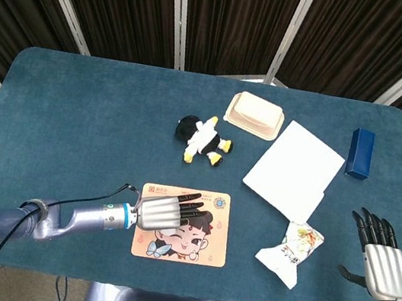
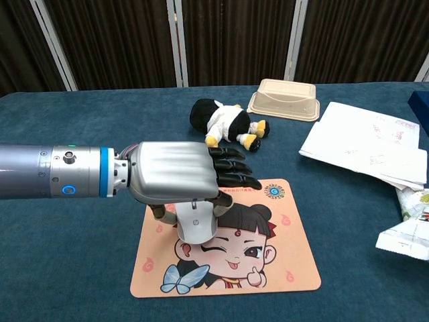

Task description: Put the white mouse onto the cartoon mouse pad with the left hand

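The white mouse point(image 2: 196, 227) lies on the upper left part of the cartoon mouse pad point(image 2: 268, 268), its front half showing under my left hand point(image 2: 177, 178). That hand lies flat over it, long fingers stretched toward the right, while the thumb on one side and a bent finger on the other hold the mouse. From the head view my left hand point(image 1: 163, 212) hides the mouse on the pad point(image 1: 207, 253). My right hand point(image 1: 380, 258) is at the table's near right edge, fingers apart, holding nothing.
A black and white plush toy point(image 2: 224, 121) lies behind the pad. A beige lidded container point(image 2: 285, 99) sits further back, white paper point(image 2: 365, 144) and a snack packet point(image 2: 409, 235) lie to the right, and a blue box point(image 1: 360, 152) stands at the far right.
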### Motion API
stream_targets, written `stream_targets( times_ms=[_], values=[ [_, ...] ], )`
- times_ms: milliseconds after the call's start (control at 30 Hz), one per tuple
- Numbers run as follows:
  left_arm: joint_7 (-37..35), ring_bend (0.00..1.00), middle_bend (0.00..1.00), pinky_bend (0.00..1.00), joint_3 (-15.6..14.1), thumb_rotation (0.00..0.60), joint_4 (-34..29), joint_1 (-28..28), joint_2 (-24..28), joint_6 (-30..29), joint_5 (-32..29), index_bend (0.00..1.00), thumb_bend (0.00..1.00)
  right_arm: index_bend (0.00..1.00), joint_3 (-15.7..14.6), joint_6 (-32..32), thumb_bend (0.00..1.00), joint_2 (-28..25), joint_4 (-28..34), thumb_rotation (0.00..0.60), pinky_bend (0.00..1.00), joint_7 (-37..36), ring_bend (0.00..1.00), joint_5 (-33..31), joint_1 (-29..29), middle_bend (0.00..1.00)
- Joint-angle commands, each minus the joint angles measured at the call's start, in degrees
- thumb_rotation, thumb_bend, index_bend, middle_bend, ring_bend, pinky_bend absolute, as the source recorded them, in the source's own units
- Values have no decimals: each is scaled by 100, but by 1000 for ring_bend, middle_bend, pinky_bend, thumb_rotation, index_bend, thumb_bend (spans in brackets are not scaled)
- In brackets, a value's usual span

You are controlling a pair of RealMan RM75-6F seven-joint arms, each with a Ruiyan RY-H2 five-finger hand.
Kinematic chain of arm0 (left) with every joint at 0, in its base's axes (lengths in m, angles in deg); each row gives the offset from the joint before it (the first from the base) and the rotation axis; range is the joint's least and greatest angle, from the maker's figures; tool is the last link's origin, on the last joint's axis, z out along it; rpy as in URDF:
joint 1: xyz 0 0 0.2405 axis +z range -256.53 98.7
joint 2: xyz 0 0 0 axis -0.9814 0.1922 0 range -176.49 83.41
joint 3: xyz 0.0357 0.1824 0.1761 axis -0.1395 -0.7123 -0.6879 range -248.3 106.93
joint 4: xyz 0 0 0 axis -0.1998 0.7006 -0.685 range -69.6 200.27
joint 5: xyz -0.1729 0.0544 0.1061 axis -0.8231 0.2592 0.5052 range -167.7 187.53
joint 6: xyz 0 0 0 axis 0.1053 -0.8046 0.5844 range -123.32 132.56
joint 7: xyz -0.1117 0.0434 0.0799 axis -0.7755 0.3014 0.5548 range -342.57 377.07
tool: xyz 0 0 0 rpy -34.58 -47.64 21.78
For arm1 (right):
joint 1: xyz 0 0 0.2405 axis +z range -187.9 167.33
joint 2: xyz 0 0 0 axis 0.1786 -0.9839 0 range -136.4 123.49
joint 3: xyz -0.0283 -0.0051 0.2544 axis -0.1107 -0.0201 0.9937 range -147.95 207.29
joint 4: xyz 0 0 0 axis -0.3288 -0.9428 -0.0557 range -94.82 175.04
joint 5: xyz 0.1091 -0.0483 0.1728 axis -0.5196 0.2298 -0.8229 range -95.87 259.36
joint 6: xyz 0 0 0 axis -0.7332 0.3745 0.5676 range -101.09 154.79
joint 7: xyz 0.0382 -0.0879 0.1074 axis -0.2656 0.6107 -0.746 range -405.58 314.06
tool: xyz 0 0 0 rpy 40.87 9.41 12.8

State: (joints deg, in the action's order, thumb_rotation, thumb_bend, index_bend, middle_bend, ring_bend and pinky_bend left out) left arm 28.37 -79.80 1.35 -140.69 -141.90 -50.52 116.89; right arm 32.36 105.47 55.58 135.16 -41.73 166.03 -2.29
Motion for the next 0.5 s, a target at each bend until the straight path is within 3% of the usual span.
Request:
stream_targets(
  times_ms=[33,300,500],
  values=[
    [15,0,0,0,-17,600,89,7,-58,-42,60,540,232,11,0,-1,107,-1,2,600,0,-1,0,0,0,0],
    [17,0,0,0,26,600,269,18,-212,-132,132,522,232,12,-3,-6,107,-6,6,600,0,-3,0,-2,1,0],
    [80,0,0,0,5,600,304,-10,-233,-120,210,435,231,12,-3,-13,107,-12,8,600,0,-11,0,-3,3,0]
  ],
)
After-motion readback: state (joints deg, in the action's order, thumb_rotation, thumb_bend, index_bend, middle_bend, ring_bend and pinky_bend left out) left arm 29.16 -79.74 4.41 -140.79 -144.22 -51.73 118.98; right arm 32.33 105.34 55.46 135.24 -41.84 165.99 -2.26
